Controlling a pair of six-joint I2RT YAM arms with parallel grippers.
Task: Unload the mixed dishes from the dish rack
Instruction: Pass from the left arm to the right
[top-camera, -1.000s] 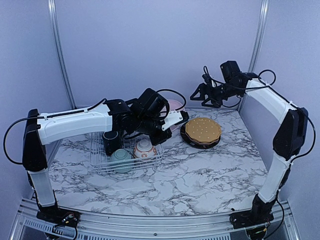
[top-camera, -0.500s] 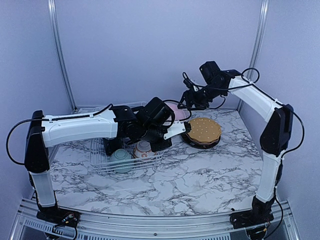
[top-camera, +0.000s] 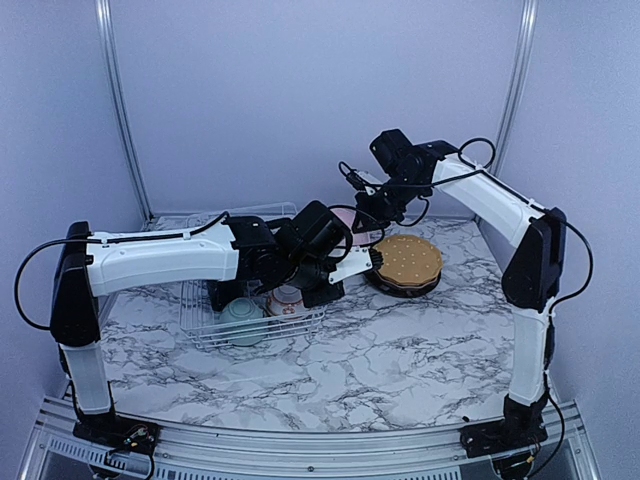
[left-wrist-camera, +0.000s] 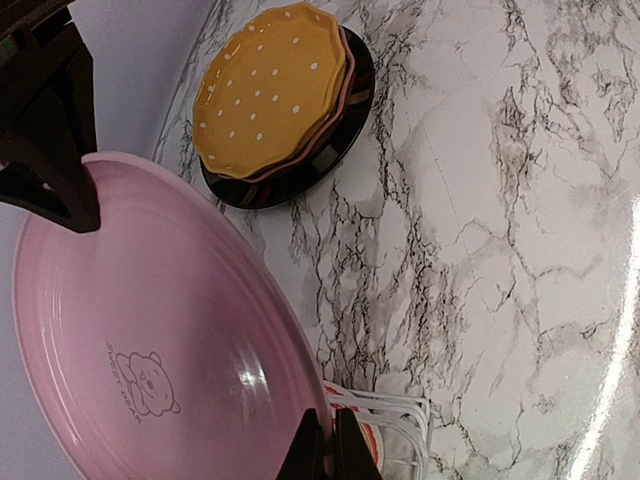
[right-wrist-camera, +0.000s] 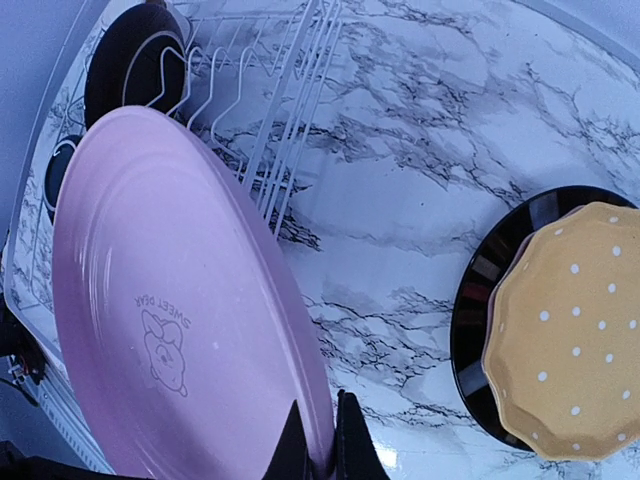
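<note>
Both left gripper (left-wrist-camera: 320, 447) and right gripper (right-wrist-camera: 320, 442) pinched the pink plate (left-wrist-camera: 150, 340). I saw it near the dish rack (top-camera: 200, 326).

Glossy glazed pink plate (left-wrist-camera: 150, 340), white coated-wire dish rack (right-wrist-camera: 290, 120) (smooth), polished marble-look table (left-wrist-camera: 520, 200)

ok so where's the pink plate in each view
top external: pink plate sits at centre, only a sliver of it showing, just up and left of the yellow plate.
left wrist: it fills the lower left, bear print showing.
right wrist: it fills the left half, bear print showing.
shared landmark: the yellow plate, top centre in left wrist, right edge in right wrist.
</note>
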